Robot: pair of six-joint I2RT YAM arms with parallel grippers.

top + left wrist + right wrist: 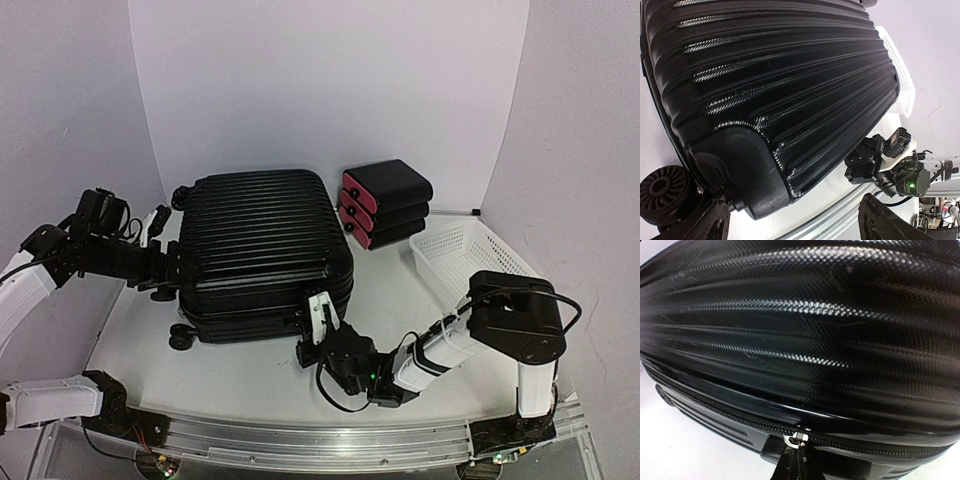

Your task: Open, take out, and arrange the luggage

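Observation:
The luggage (265, 250) is a big black ribbed suitcase lying flat and zipped closed in the middle of the table. My left gripper (170, 268) is open at its left side, its dark fingers (710, 225) straddling the rounded wheel-end corner (740, 175) without pinching it. My right gripper (322, 310) is at the suitcase's near edge. In the right wrist view it (799, 465) is shut, pads pressed together just below the silver zipper slider (800, 438) on the zipper seam (715, 407), holding the zipper pull.
Three black boxes with pink fronts (385, 203) are stacked behind the suitcase at the right. A white mesh basket (465, 262) stands at the right. A suitcase wheel (662, 187) sits beside my left finger. The metal rail (320, 435) runs along the near edge.

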